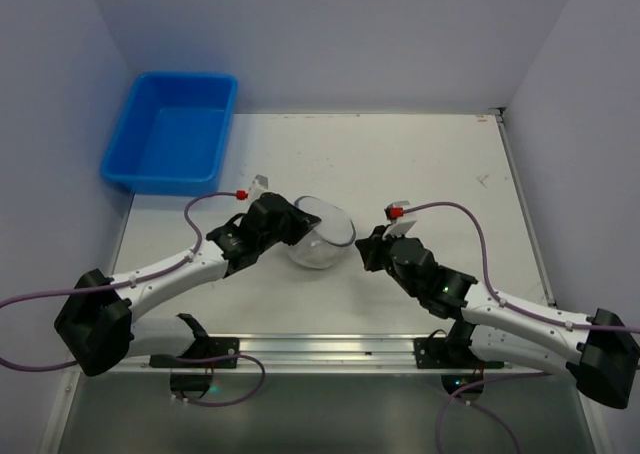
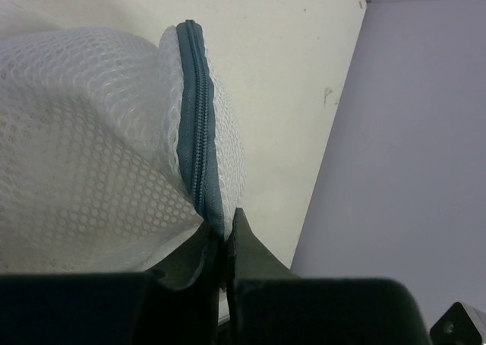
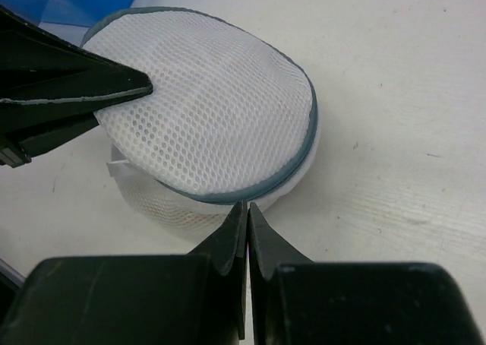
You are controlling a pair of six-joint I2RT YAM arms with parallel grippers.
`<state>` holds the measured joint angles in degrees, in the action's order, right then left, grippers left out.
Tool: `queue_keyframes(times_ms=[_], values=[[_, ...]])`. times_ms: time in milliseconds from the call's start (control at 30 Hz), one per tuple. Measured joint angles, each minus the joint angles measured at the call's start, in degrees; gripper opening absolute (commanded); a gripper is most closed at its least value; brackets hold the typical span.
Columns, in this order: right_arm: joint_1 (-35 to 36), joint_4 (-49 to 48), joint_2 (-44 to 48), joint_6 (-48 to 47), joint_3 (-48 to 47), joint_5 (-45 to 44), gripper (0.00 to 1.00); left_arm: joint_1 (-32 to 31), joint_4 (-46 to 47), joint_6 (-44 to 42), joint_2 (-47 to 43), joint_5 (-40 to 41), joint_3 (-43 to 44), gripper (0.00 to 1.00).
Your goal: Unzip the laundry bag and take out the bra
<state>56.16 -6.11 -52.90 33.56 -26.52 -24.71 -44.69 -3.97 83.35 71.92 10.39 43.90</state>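
The laundry bag (image 1: 322, 238), a round white mesh pouch with a grey-blue zip line (image 2: 196, 125) round its flap, sits at the table's middle. My left gripper (image 1: 296, 224) is shut on the bag's left rim; in the left wrist view (image 2: 225, 232) the zip band runs in between its tips. My right gripper (image 1: 370, 250) is shut, apart from the bag's right side in the top view. In the right wrist view (image 3: 248, 207) its tips meet at the zip line (image 3: 300, 159) on the near edge, with nothing seen between them. The bra is hidden.
A blue plastic tub (image 1: 172, 132) stands at the back left corner of the white table (image 1: 420, 164). Grey walls close the table on the left, back and right. The left gripper's fingers (image 3: 83, 94) reach over the flap in the right wrist view.
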Motion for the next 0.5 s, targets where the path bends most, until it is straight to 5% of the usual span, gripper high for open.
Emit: queue_keyframes(times_ms=[100, 233, 500], values=[[-0.6, 0.4, 2.3, -1.6, 0.9, 2.4, 0.03, 0.6, -0.4, -0.2, -0.5, -0.4, -1.2, 0.04], [-0.6, -1.2, 0.8, -2.6, 0.9, 8.5, 0.27, 0.7, -0.2, 0.0, -0.3, -1.7, -1.6, 0.03], [0.5, -5.4, -7.1, -2.9, -0.7, 16.6, 0.45, 0.7, -1.0, 1.0, 0.5, -1.8, 0.1, 0.03]])
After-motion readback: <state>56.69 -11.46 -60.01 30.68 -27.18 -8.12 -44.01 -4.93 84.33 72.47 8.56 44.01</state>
